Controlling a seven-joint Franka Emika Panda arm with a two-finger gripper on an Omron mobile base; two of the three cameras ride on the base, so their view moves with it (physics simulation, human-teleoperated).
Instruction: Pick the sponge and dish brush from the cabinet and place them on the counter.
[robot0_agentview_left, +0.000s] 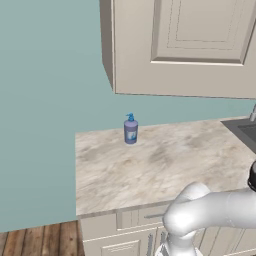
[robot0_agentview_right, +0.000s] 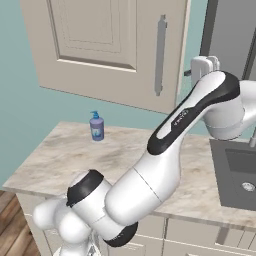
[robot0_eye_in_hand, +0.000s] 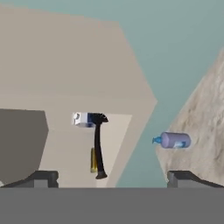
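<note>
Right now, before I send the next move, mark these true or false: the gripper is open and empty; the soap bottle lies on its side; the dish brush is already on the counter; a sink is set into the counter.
1. The gripper is open and empty. True.
2. The soap bottle lies on its side. False: it stands upright on the counter.
3. The dish brush is already on the counter. False: the hand view shows it up at the cabinet, off the counter.
4. A sink is set into the counter. True.

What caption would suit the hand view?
Open gripper looking into the cabinet at a dish brush, soap bottle beyond.
</note>
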